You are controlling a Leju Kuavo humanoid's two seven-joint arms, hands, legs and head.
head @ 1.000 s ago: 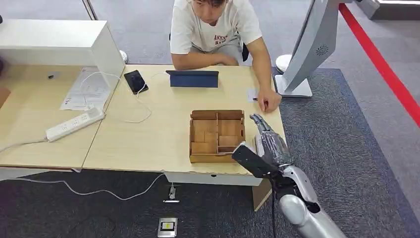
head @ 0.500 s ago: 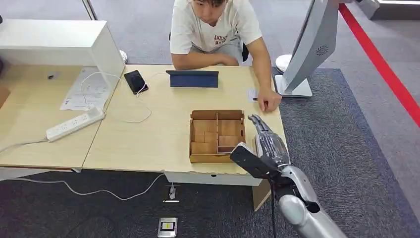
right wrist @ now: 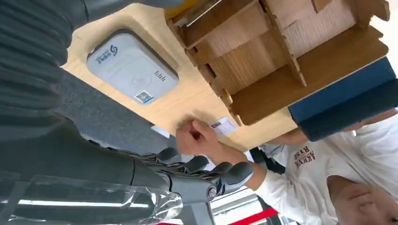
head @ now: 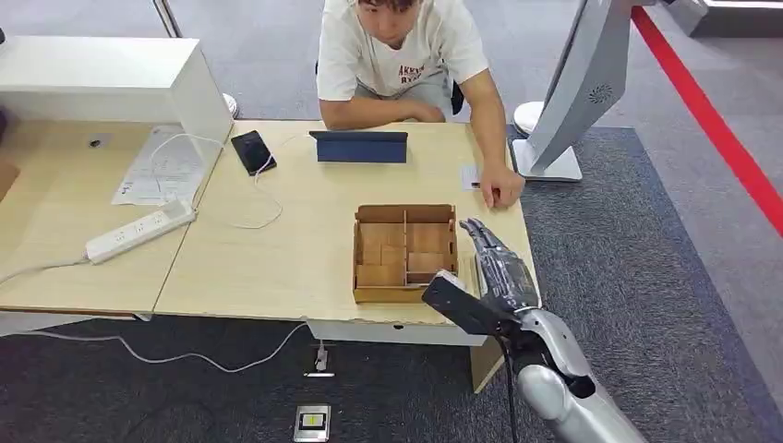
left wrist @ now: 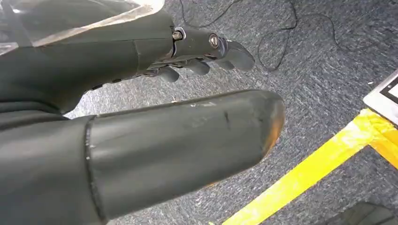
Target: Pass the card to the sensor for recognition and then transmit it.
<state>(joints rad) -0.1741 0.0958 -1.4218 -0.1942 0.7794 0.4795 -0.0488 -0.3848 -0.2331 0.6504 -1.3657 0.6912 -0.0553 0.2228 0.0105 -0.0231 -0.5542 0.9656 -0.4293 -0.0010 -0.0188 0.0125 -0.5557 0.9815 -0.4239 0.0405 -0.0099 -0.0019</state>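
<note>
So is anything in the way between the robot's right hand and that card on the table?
Yes. A person's hand rests on the table right beside the card, roughly between it and the robot's right hand. Apart from that, I see just bare table between them.

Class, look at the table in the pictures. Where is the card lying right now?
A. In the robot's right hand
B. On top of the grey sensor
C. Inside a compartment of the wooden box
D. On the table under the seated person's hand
D: the card lies flat on the table at the person's hand, apart from the grey sensor, and the right hand holds nothing.
</note>
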